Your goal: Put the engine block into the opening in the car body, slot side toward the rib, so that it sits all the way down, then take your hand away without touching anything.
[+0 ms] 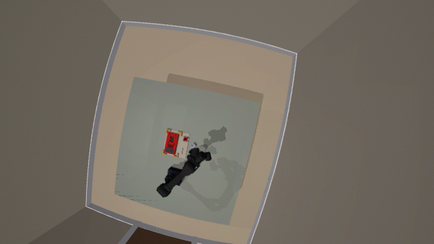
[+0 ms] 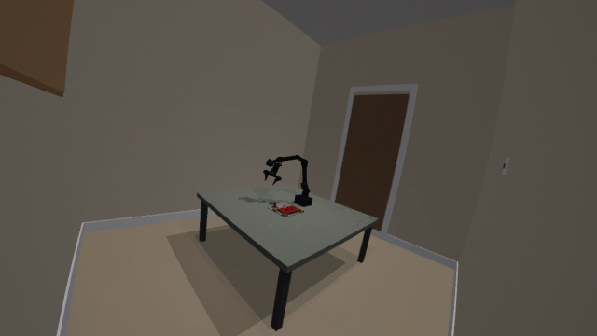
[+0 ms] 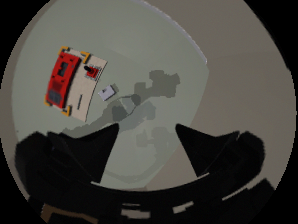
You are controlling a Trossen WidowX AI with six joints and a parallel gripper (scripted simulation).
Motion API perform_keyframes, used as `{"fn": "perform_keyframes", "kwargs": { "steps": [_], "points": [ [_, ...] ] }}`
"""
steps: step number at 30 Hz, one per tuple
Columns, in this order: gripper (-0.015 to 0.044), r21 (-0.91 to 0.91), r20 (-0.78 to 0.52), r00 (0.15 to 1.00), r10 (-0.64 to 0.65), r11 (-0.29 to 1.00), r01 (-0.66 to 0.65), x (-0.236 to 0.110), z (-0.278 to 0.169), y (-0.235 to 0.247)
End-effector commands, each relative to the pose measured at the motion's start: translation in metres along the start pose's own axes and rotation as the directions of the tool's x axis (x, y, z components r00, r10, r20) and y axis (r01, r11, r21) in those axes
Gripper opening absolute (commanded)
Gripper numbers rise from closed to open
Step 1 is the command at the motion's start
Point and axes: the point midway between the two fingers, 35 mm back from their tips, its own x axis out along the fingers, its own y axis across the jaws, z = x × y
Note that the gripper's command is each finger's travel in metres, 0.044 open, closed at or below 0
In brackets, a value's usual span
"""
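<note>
The red car body (image 1: 171,142) (image 2: 290,210) (image 3: 61,78) lies flat on a beige board (image 1: 183,146) (image 3: 85,92) near the middle of the grey table (image 1: 146,112) (image 2: 289,238) (image 3: 133,36). The engine block (image 1: 194,145) (image 3: 107,91) is a small pale grey piece on the table just beside the board's edge, apart from the car body. My gripper (image 1: 201,153) (image 2: 271,177) (image 3: 148,127) is open and empty. It hangs high above the table, over the spot beside the engine block. The car body's opening can be seen, but the rib is too small to make out.
The arm's black base (image 1: 172,173) (image 2: 303,200) stands on the table close to the board. A small red mark (image 1: 185,138) sits on the board's beige part. The table's edges lie well away from the board on all sides.
</note>
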Motion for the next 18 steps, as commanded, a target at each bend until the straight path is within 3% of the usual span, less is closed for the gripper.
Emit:
{"fn": "perform_keyframes", "kwargs": {
  "steps": [1,14,18],
  "points": [
    [0.044,-0.136,-0.004,0.997,0.075,0.988,-0.074,0.011,0.014,0.025],
    [0.044,-0.504,-0.056,0.966,0.252,0.828,-0.245,0.031,0.048,0.093],
    [0.044,-0.541,-0.065,0.961,0.27,0.8,-0.261,0.033,0.051,0.1]
  ]
}}
